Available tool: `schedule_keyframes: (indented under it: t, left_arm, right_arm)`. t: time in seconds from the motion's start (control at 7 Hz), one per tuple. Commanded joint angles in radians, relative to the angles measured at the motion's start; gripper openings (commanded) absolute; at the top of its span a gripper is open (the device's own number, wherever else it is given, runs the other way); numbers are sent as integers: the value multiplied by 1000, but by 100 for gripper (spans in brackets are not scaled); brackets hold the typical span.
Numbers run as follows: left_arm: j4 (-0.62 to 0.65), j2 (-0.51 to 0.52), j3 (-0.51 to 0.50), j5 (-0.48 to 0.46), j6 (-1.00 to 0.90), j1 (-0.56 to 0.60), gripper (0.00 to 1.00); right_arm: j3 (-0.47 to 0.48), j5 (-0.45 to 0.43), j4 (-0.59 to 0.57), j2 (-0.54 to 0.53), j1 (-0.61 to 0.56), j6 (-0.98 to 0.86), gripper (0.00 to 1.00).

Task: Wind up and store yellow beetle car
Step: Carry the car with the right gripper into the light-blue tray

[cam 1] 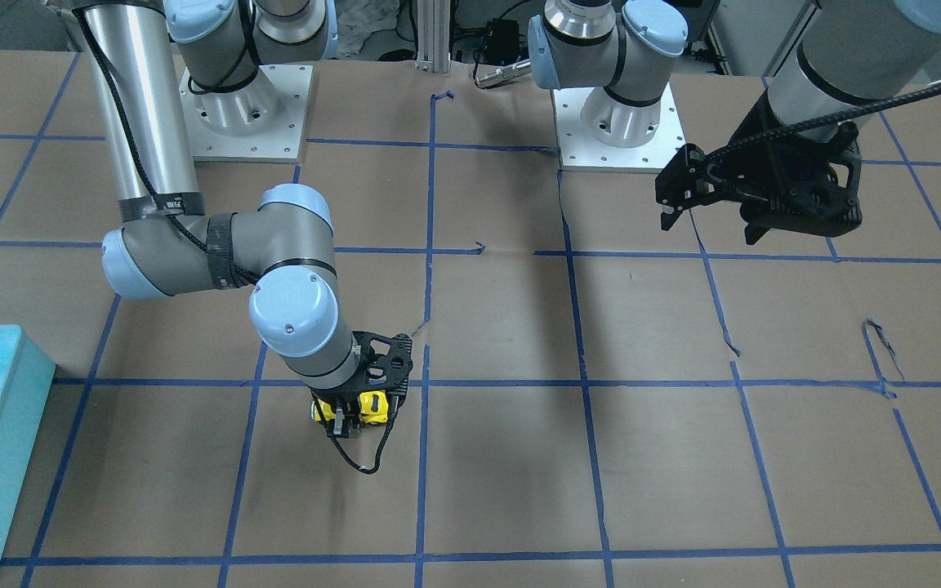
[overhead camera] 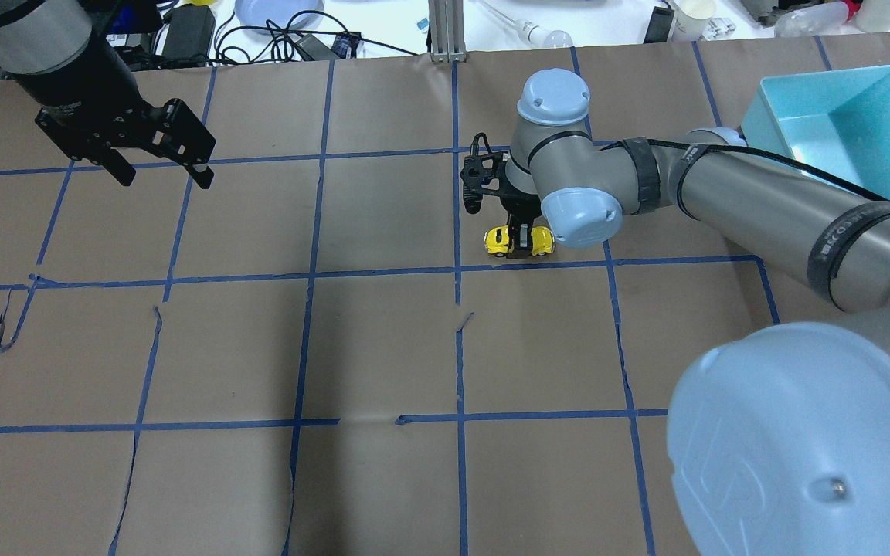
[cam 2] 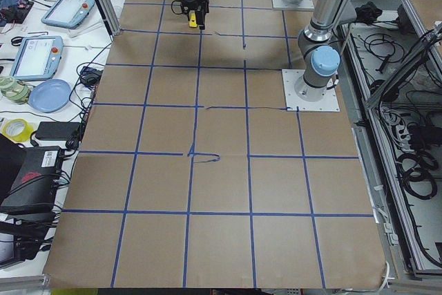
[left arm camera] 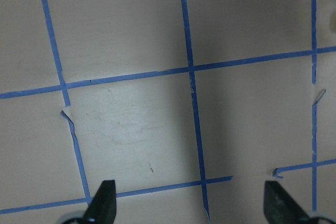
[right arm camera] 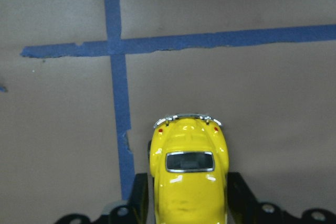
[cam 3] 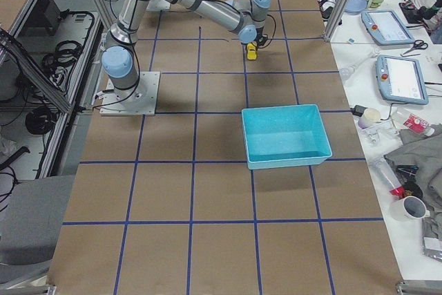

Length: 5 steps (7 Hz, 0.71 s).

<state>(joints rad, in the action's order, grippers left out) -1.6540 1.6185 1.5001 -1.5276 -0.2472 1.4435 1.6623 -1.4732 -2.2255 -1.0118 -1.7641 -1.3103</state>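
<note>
**Ada:** Tool on the right arm (overhead camera: pixel 521 241), how does it stand?

**Ben:** It points straight down, and its two fingers are closing on the flanks of the yellow beetle car (right arm camera: pixel 189 177). In the wrist view, a black finger stands at each side of the body. The end with the chrome bumper and a small dark window sticks out ahead of them.

**Ada:** And where is the car?

**Ben:** It is low over the brown paper worktop (overhead camera: pixel 383 347), a little right of centre. It sits just right of a long strip of blue tape (right arm camera: pixel 118 103) and just on the far side of a crossing strip. It lies crosswise in the overhead view. Whether its wheels touch the paper cannot be told.

**Ada:** The other arm?

**Ben:** The left tool (overhead camera: pixel 161 176) hangs above the far left part of the worktop, well apart from the car. Its fingers are spread wide with only paper and tape below them.

**Ada:** Anything else on the worktop?

**Ben:** A teal bin (cam 3: pixel 286 159) stands toward the right end, apart from the car.
</note>
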Motion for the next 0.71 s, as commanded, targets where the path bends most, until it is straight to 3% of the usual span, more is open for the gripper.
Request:
schedule_keyframes:
  t: [0.0,0.29,0.57]
  left_arm:
    - [2,0,0,6,19,0,100]
    - [3,-2,0,1,11,2,100]
    - [0,1,0,-8,16,6,100]
  right_arm:
    - [-10,-13,6,-40,11,10,0]
    - [-24,-61,155,-170,125,8,0]
    - [-158,-56,387,-208,314,-112,0]
